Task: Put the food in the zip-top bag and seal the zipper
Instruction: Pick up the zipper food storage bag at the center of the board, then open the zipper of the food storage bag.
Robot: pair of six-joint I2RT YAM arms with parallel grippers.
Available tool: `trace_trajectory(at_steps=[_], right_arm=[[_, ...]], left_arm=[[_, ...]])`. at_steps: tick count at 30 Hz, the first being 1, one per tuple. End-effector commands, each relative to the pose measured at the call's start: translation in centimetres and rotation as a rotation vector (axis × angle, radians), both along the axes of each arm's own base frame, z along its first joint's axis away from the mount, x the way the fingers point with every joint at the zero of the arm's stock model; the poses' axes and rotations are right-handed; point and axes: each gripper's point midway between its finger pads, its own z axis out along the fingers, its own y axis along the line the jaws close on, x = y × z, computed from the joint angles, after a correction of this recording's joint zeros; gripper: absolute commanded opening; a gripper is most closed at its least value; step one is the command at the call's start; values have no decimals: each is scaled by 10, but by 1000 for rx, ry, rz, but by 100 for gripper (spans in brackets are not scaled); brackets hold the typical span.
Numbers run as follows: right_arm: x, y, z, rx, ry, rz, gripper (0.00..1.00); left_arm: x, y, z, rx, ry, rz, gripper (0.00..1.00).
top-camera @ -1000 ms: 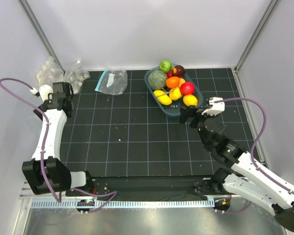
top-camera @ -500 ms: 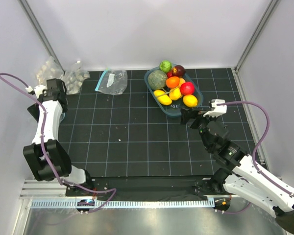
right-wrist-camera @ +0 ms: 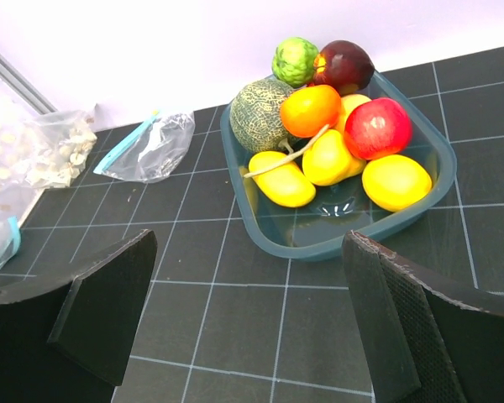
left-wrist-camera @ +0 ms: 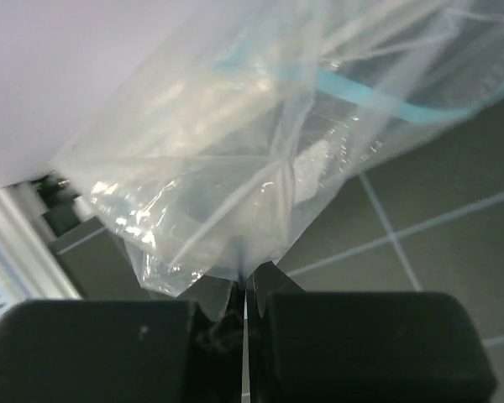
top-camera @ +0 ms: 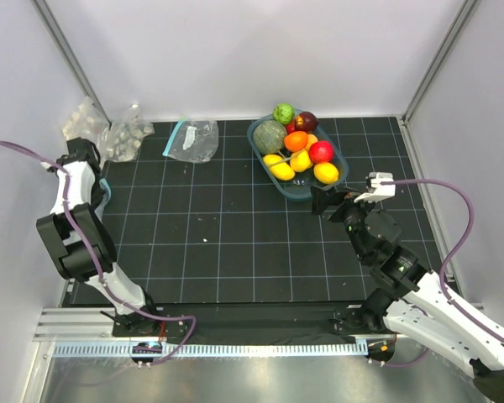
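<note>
Now left jaws pinch zip-top bag (left-wrist-camera: pixel 218 193), zipper (left-wrist-camera: pixel 378 101) farthest.

Food (top-camera: pixel 296 149) lies in the tub (top-camera: pixel 307 195) (back right), packs (top-camera: pixel 122 136) back left.

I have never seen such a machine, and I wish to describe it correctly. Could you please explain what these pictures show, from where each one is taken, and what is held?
This is a robot with two arms fixed at the near edge of a table. One picture looks down from above. The other two come from a small camera on each wrist, so each shows that arm's own hand. On the table are a tub of fruit, packs of white lumps and a loose bag. The left hand is shut on a fold of a second bag, clear with a teal strip. The right hand is open and empty, facing the tub.
</note>
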Motion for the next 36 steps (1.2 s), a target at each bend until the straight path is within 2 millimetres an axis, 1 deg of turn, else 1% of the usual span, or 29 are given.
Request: trace_trajectory(at_steps=[1,2,4,5,6,8,9,10,11,12,13,14,15,16,17,20,21,22,23,25,26,28,29,30,31,32,33,35,36], right_arm=[[1,2,14,40,-36,6,100],[2,2,14,37,-34,1,100],[2,3,14,38,-33,3,100],[3,4,12,29,-25,4,100],[4,5,12,23,-22,6,100],[5,5,10,9,-13,0,100],[8,5,6,-1,-2,-10,100],[9,5,3,-8,5,-16,100],[10,6,2,-13,10,-16,100],[12,8,-2,-26,24,-17,100],[13,8,-2,-27,27,-16,100],[14,10,0,-25,25,-13,100],[14,10,1,-27,25,-11,100],[15,11,0,-29,27,-11,100],[15,10,0,-30,27,-13,100],[14,7,-2,-41,26,-23,100],[14,6,-3,-43,25,-24,100],[14,5,-2,-40,20,-31,100],[14,5,-4,-44,22,-30,100],[14,6,-4,-47,21,-27,100],[15,7,-5,-48,25,-26,100],[15,10,-4,-49,28,-14,100],[16,12,-5,-53,31,-6,100],[16,13,-6,-54,36,-3,100],[17,14,-7,-56,41,-1,100],[17,15,-7,-56,41,3,100],[18,17,-11,-61,48,8,100],[19,22,-14,-59,57,23,100],[20,25,-17,-53,68,34,100]], left_arm=[[39,-21,33,-67,-219,-70,0],[48,-36,37,-110,-267,-103,0],[63,-72,50,-163,-346,-200,0],[69,-94,50,-231,-390,-229,0],[75,-122,53,-271,-415,-291,0],[77,-158,63,-321,-522,-362,0],[79,-196,71,-423,-584,-421,0],[84,-213,90,-446,-690,-458,0],[78,-237,85,-528,-712,-497,0],[73,-278,92,-629,-742,-551,0],[74,-297,102,-655,-784,-593,0],[70,-315,107,-678,-792,-626,0],[62,-350,117,-714,-789,-712,0],[60,-367,121,-723,-794,-743,0],[50,-397,121,-757,-770,-812,0],[48,-435,131,-834,-800,-886,0],[47,-450,126,-878,-788,-918,0],[43,-470,135,-978,-821,-1002,0],[44,-478,134,-1011,-825,-1031,0],[48,-481,127,-1011,-813,-1033,0],[53,-473,118,-960,-818,-1008,0],[58,-457,120,-918,-858,-975,0],[57,-449,103,-915,-846,-926,0],[55,-448,105,-920,-873,-922,1],[54,-447,116,-922,-938,-936,1],[49,-442,98,-912,-919,-920,3],[49,-436,90,-882,-923,-899,4],[49,-433,82,-878,-932,-910,4],[41,-440,76,-925,-903,-944,4]])
